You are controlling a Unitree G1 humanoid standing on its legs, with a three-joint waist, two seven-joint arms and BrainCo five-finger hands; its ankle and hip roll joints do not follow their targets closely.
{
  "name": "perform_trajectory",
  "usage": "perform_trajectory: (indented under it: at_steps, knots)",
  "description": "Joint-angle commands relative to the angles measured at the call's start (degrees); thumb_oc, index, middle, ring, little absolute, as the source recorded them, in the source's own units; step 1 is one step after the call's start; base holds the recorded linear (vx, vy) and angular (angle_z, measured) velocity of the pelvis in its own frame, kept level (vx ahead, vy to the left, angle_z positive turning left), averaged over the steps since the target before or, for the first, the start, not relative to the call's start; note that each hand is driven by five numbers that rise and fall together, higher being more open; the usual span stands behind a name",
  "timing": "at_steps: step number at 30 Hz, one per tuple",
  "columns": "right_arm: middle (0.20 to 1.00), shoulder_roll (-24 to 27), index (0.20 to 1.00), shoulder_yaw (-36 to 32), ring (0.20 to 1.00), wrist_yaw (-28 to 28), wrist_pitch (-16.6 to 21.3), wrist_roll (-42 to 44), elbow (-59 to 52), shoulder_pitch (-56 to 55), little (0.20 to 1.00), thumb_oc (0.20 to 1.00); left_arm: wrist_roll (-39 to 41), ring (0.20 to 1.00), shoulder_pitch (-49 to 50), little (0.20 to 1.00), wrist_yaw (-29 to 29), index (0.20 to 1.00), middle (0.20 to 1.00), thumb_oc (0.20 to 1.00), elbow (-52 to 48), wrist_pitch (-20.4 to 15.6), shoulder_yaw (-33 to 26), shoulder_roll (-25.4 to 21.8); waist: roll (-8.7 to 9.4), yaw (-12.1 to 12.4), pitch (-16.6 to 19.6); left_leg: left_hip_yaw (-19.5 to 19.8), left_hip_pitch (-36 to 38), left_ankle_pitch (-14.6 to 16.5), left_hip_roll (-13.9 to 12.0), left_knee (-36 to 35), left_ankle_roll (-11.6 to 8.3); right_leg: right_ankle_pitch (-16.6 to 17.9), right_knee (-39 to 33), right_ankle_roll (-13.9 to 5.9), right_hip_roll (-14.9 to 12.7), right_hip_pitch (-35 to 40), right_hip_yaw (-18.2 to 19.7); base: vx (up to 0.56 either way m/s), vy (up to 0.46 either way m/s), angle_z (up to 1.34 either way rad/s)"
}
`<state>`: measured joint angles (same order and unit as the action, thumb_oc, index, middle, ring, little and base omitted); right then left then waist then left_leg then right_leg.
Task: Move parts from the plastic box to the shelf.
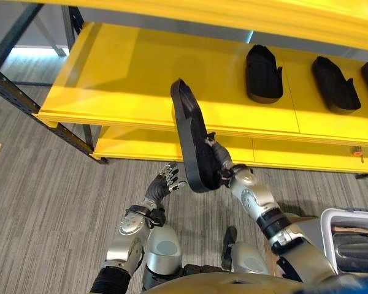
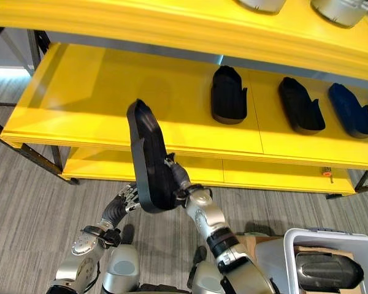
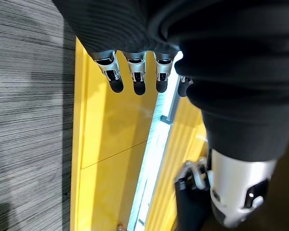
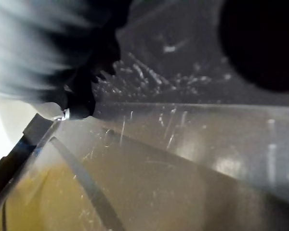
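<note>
A long black part (image 1: 192, 142) is gripped at its lower end by the curled fingers (image 1: 221, 160) of the right hand (image 1: 227, 171) and held upright before the yellow shelf (image 1: 141, 79), its top overlapping the shelf's front edge. The left hand (image 1: 165, 182) is held below it, fingers loosely spread, touching nothing. More black parts (image 1: 263, 75) are laid on the shelf, and the plastic box (image 2: 331, 260) is seen at lower right.

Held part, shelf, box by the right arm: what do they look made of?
Held part: black, matte, thin-walled with a raised rim, probably moulded plastic; gripped by the right robot hand.
Shelf: smooth glossy yellow boards, likely painted metal or laminate, on a dark steel frame.
Box: pale, rounded rim, looks plastic.
</note>
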<state>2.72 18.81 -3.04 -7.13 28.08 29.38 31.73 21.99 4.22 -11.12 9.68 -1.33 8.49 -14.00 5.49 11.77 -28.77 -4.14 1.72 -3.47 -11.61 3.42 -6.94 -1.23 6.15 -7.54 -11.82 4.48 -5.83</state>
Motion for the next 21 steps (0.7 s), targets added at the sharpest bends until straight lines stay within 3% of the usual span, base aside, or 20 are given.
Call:
perform_trajectory:
  at_steps: [1,6,9,13,21]
  knots:
    - [0.200,0.2,0.200,-3.0,0.200,3.2,3.1,3.7,0.1,15.2,0.200,0.200,2.6,1.000,2.5,1.000,-0.6,1.000,1.000,1.000,-9.5,-1.7,-1.0,0.5,0.34,1.2,-1.0,-1.2,2.3,-1.9,-4.0,2.5,0.58,6.8,-2.0,3.89,-5.4,3.2,0.3,0.00,0.000,0.00]
    - [0.200,3.2,0.200,-8.2,0.200,4.9,3.0,3.7,13.3,28.7,0.200,0.200,2.6,1.000,2.3,1.000,-0.2,1.000,1.000,1.000,-10.0,-1.8,0.0,0.6,-0.19,2.1,-1.0,-0.5,0.0,-1.8,-4.3,2.7,0.28,7.1,-1.8,4.14,-5.2,1.4,0.2,-0.01,0.001,-0.01]
    - [0.200,8.9,0.200,-11.0,0.200,5.5,3.1,2.2,25.6,38.4,0.200,0.200,2.4,1.000,2.9,1.000,0.5,1.000,1.000,1.000,-11.3,-1.6,0.7,0.9,-1.12,3.3,-1.0,0.4,-2.0,-1.9,-4.4,2.8,0.26,7.3,-1.3,4.40,-5.2,-0.3,0.3,-0.02,0.019,0.05]
    - [0.200,12.3,0.200,-10.8,0.200,4.9,3.0,1.2,32.6,43.3,0.200,0.200,2.0,1.000,2.5,1.000,1.1,1.000,1.000,1.000,-12.0,-1.4,1.2,1.3,-1.88,4.2,-1.0,1.4,-4.1,-2.1,-4.7,3.0,0.28,7.4,-0.6,4.58,-5.3,-2.1,0.3,-0.03,0.029,0.05]
    - [0.200,20.9,0.200,-10.2,0.200,4.5,3.0,1.1,42.7,51.1,0.200,0.200,2.1,1.000,1.8,1.000,2.1,1.000,1.000,1.000,-12.6,-0.5,3.3,1.6,-5.12,6.5,-1.0,3.4,-8.1,-1.8,-4.6,4.6,0.43,6.6,1.5,4.69,-6.2,-4.5,-0.4,-0.01,0.047,0.07]
